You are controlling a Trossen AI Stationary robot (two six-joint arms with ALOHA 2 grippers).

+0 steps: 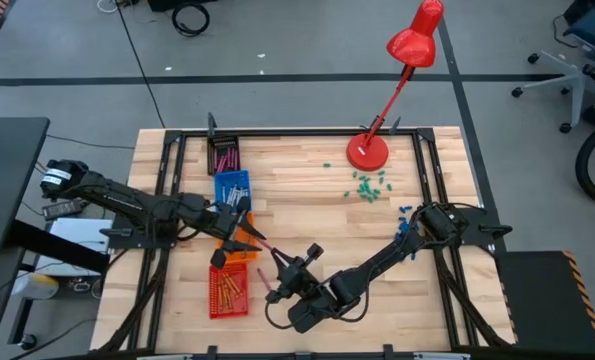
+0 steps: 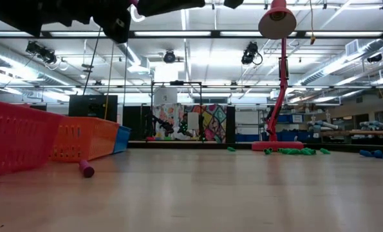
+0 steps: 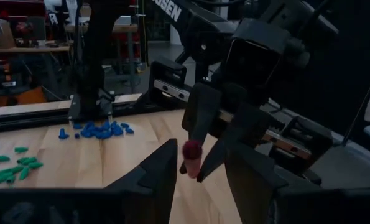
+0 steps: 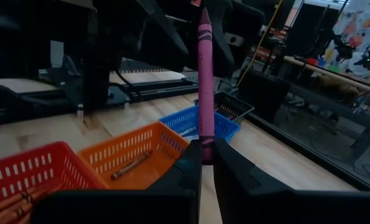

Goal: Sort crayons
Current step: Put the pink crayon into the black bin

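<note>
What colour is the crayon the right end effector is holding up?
Magenta-pink. The crayon stands upright in the right end effector, clearest in the right wrist view.

Magenta-pink crayon (image 4: 205,81) at top centre; red basket (image 4: 29,174) lower left, orange basket (image 4: 132,149) beside it, blue basket (image 4: 194,121) mid-frame, all 3 mesh-patterned; cluttered shelf (image 1: 402,75) upper right.

Grey floor (image 1: 297,60), red lamp (image 1: 414,35), ceiling striplights (image 2: 178,33).

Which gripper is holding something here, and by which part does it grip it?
The right gripper holds a magenta crayon by its lower end, upright between shut fingers. The left gripper faces the crayon's other end, fingers apart on either side, not gripping it.
</note>
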